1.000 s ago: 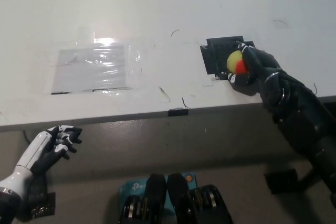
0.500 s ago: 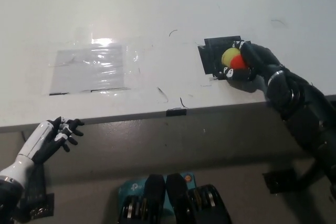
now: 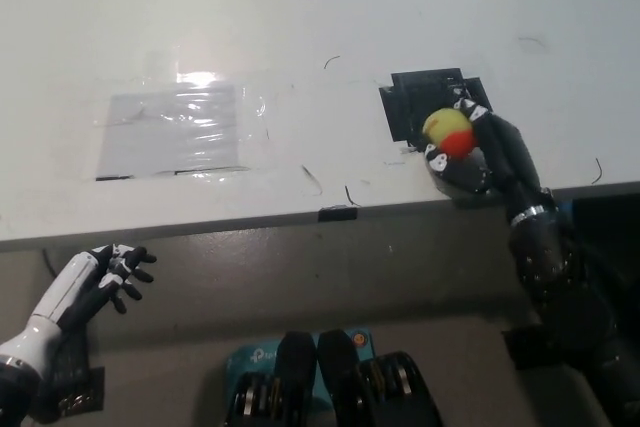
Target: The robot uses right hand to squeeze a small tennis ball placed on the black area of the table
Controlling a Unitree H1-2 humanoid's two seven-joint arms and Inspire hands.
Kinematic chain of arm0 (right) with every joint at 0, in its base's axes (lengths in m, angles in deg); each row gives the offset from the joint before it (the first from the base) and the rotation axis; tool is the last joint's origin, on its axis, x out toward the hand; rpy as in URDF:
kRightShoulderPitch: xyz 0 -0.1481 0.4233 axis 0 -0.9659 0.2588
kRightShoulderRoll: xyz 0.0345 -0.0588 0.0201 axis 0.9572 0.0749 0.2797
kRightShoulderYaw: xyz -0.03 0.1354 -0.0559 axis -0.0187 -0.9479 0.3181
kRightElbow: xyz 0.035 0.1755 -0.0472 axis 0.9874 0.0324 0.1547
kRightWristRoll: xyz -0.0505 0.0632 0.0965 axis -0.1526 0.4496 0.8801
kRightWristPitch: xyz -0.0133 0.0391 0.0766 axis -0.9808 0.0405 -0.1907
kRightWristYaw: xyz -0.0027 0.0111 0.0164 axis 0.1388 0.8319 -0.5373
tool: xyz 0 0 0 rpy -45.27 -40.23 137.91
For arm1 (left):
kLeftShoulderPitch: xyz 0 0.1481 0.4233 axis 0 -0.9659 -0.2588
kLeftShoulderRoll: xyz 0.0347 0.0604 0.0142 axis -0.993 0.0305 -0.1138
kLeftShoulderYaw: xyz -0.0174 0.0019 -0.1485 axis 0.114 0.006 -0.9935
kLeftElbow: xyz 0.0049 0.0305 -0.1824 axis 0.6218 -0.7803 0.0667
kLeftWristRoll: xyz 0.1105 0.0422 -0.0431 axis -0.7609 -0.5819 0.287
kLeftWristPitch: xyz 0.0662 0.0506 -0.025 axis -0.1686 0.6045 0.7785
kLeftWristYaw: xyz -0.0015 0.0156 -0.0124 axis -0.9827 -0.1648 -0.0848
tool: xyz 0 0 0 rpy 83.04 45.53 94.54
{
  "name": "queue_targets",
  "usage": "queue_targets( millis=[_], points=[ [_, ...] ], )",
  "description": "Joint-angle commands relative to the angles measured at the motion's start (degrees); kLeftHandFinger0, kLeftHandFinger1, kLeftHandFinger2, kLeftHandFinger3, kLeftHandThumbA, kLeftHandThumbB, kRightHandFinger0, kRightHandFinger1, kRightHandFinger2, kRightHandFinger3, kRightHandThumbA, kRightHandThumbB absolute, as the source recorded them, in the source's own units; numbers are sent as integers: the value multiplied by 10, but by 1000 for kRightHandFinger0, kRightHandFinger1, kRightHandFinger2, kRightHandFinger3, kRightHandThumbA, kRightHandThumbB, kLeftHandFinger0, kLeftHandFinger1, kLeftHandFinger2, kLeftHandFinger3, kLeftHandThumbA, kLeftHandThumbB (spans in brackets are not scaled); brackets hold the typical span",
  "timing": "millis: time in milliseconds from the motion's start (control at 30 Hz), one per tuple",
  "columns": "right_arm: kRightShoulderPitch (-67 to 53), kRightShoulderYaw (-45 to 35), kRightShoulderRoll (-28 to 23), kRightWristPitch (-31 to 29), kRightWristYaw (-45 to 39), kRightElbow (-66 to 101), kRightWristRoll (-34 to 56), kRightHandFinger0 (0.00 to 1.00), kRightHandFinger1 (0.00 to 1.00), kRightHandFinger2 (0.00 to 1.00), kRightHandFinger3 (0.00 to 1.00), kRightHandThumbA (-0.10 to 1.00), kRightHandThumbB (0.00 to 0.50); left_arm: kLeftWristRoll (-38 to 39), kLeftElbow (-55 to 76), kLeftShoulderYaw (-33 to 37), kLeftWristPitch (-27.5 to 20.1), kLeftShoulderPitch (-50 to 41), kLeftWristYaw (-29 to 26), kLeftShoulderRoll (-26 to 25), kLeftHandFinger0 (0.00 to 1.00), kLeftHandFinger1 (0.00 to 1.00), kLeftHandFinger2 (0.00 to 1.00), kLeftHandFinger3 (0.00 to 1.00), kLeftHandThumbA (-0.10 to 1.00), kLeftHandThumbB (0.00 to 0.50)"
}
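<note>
1. The small tennis ball is enclosed by the black right hand, whose fingers are curled around it at the near right edge of the black area of the table.
2. The squeeze itself is judged to be the step in hand; whether the ball rests on the surface or is raised just off it cannot be told.
3. A firm, even closing of the fingers is called for next, the ball being kept seated in the palm.
4. The ball is round and fuzzy-looking, yellow-green with an orange-red patch.
5. The black area is a matt, roughly square patch of tape; a glossy, wrinkled clear sheet is seen well to its left.
6. The white left hand is held below the table edge, fingers half-curled, empty.
</note>
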Motion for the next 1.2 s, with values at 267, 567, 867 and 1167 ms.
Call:
queue_targets(
  millis=[267,567,867,1167],
  points=[
    [32,-164,38,-34,21,150,156,0,0,235,230,-100,148,1,14,-6,-17,12,1,-7,373,437,508,603,955,108],
    [0,-180,60,-14,-9,199,189,0,0,18,44,-100,207,-2,21,-6,-11,13,0,-4,396,455,548,648,936,89],
    [-37,-179,93,-17,-18,206,222,0,0,121,95,-100,192,-6,35,-6,-3,6,1,-4,408,465,563,659,930,66],
    [-36,-175,91,-17,1,204,192,0,0,172,158,-100,177,-3,31,-9,-4,9,-1,-2,413,472,569,663,908,47]
  ],
)
